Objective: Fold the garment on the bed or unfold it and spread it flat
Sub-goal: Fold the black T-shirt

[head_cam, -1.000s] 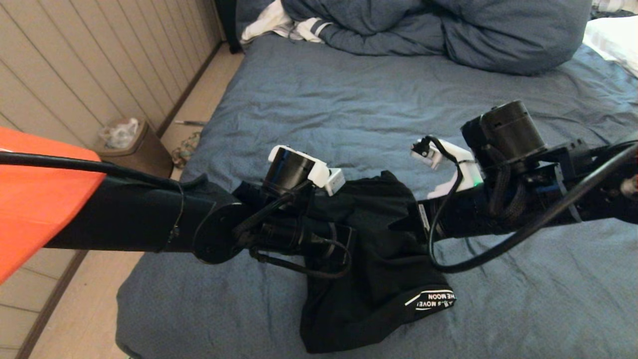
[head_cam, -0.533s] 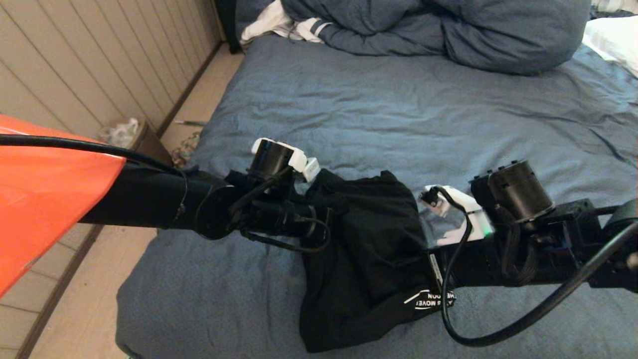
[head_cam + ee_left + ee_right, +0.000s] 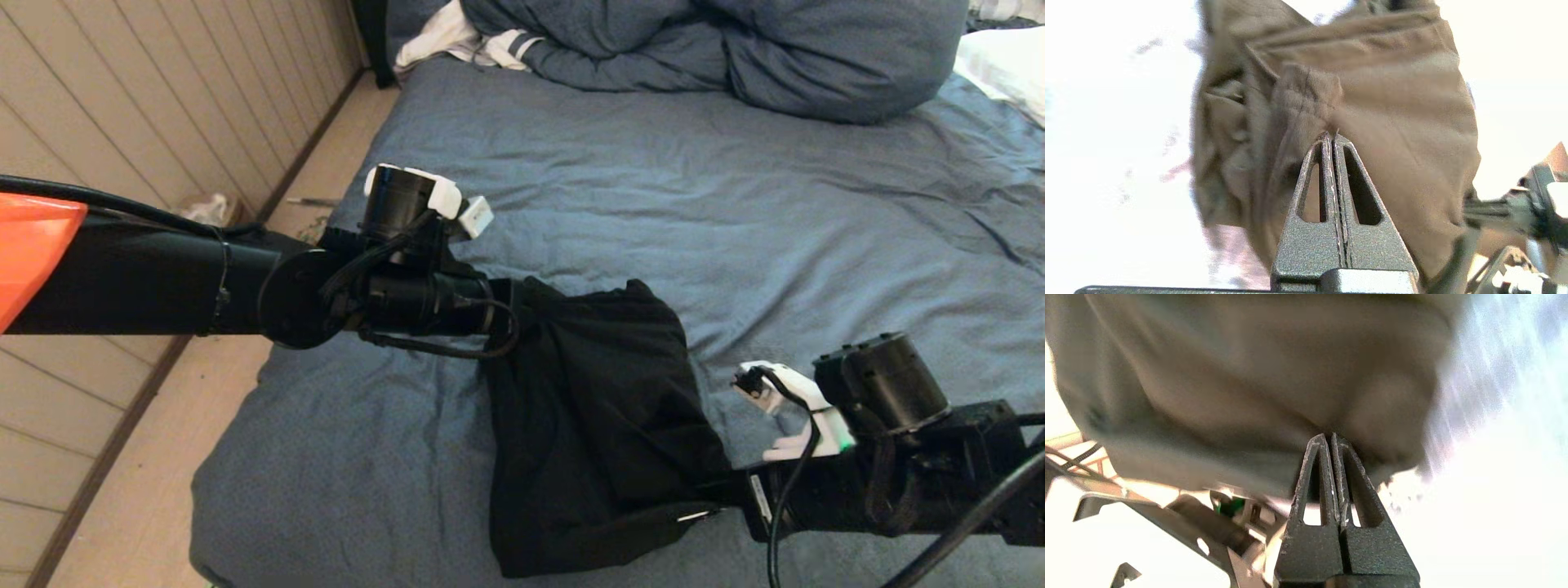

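The shirt (image 3: 596,425) lies folded on the near part of the bed (image 3: 653,180), beneath two arms. The left gripper (image 3: 1333,136) is shut over cloth at the far left corner; the right gripper (image 3: 1329,437) is shut over cloth at the near right. Both pairs of fingers are pressed together on fabric. The step in hand is judged to be spreading. It is best done if the fingers are kept shut and the cloth is pressed and smoothed where it lies on the bed, so no fold is trapped beneath.
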You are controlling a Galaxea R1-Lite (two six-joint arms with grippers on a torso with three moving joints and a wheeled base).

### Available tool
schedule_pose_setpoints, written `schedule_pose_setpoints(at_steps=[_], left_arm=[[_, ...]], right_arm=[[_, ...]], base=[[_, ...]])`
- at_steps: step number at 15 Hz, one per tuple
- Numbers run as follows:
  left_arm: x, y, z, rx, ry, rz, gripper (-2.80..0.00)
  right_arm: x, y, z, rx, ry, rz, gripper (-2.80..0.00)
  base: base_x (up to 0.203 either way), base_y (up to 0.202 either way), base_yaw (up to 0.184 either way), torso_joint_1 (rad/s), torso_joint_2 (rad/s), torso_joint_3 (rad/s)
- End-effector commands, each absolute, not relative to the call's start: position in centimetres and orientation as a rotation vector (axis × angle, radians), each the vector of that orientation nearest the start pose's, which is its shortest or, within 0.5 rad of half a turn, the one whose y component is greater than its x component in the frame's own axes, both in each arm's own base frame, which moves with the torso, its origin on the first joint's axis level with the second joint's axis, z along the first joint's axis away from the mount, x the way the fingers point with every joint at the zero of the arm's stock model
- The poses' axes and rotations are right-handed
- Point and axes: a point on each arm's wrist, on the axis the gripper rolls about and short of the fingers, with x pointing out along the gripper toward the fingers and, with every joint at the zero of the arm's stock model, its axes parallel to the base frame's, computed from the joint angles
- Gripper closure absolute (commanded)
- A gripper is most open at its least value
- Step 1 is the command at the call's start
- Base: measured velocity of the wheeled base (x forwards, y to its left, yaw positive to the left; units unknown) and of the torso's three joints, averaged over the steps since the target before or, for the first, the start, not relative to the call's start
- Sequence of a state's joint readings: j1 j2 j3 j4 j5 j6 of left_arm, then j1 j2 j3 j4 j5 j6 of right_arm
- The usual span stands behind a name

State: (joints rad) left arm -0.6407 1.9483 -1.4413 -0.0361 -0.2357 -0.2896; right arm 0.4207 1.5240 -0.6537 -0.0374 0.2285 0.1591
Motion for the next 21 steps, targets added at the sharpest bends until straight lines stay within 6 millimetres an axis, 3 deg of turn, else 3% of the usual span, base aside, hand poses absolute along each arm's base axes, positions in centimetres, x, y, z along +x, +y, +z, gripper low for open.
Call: schedule_pose_setpoints(at_steps=[1,5,7,11,13,16,19,21], left_arm=[[31.4,-23.4,21.4,-0.175,0.594,-0.77,0.0],[32.1,-22.9,20.9,-0.178,0.605,-0.749,0.0],[32.3,-21.9,21.4,-0.194,0.598,-0.727,0.0],[29.1,-19.5,26.9,-0.247,0.493,-0.74,0.0],[27.1,-19.2,28.4,-0.253,0.486,-0.766,0.0],[24.0,-22.0,26.9,-0.247,0.594,-0.858,0.0],[21.9,-25.1,22.2,-0.168,0.754,-0.909,0.0],[21.8,-25.8,19.8,-0.139,0.824,-0.903,0.0]], right_arm=[[19.0,8.2,13.7,0.08,0.888,0.508,0.0],[17.7,6.3,13.3,0.084,0.884,0.456,0.0],[17.3,5.7,14.6,0.097,0.817,0.454,0.0],[17.9,6.1,20.3,0.116,0.591,0.51,0.0],[18.9,6.8,21.8,0.116,0.547,0.542,0.0],[23.1,10.0,21.5,0.115,0.603,0.597,0.0],[27.5,13.9,20.1,0.11,0.66,0.647,0.0],[29.6,16.3,18.8,0.108,0.691,0.674,0.0]], base=[[0.0,0.0,0.0,0.0,0.0,0.0],[0.0,0.0,0.0,0.0,0.0,0.0],[0.0,0.0,0.0,0.0,0.0,0.0],[0.0,0.0,0.0,0.0,0.0,0.0],[0.0,0.0,0.0,0.0,0.0,0.0],[0.0,0.0,0.0,0.0,0.0,0.0],[0.0,0.0,0.0,0.0,0.0,0.0],[0.0,0.0,0.0,0.0,0.0,0.0]])
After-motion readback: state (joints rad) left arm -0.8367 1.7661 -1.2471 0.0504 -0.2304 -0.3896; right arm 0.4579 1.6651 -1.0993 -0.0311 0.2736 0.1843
